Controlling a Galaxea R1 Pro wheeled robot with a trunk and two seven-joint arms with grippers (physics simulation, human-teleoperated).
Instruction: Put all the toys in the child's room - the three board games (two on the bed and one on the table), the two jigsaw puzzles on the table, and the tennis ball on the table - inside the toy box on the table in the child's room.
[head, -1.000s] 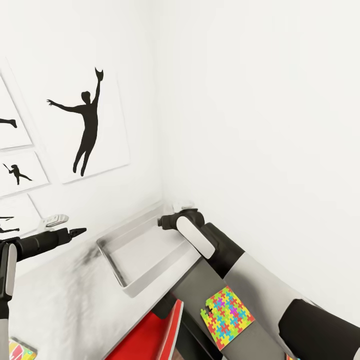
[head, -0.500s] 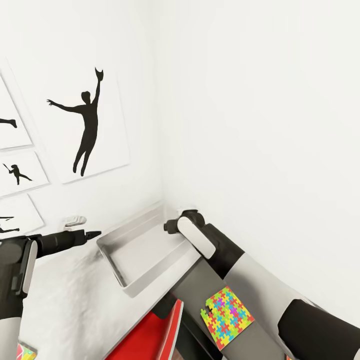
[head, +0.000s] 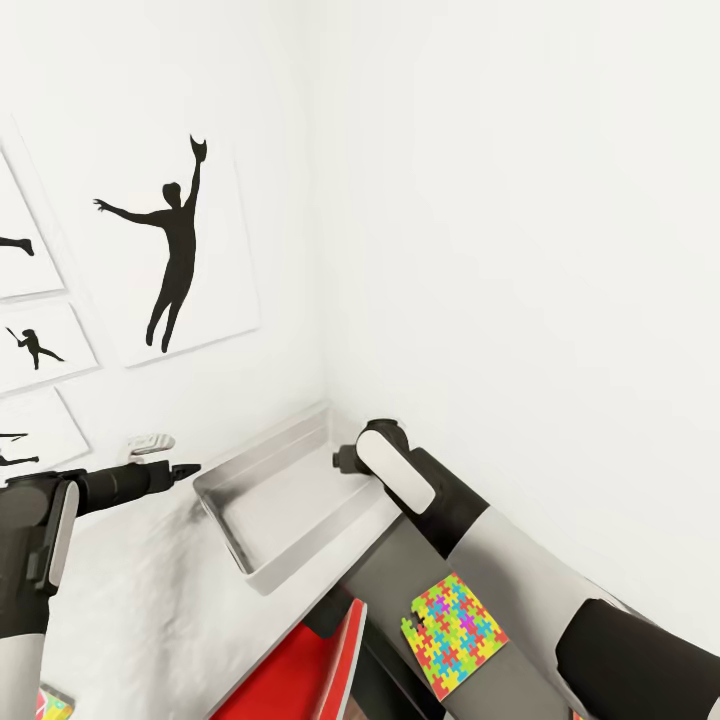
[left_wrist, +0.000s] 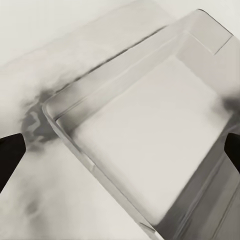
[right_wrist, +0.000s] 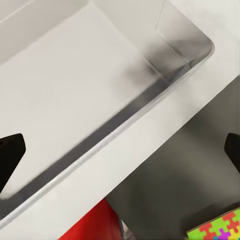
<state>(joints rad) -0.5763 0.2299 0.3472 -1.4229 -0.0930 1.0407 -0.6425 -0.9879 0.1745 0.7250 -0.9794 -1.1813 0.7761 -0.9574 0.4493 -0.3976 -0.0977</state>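
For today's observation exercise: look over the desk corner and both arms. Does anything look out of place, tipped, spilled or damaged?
Nothing stands out. The toy box sits flat and upright on the table with nothing visible inside. A jigsaw puzzle lies flat on the lower section, not yet packed. Both the left pincer and the right pincer are open, holding nothing.

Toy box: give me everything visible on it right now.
The toy box is a shallow rectangular bin of translucent pale grey plastic with sloped walls, a rim and rounded corners. It sits flat on the pale table in the wall corner, set at an angle. No toy shows on its visible floor. The left gripper and right gripper flank it.
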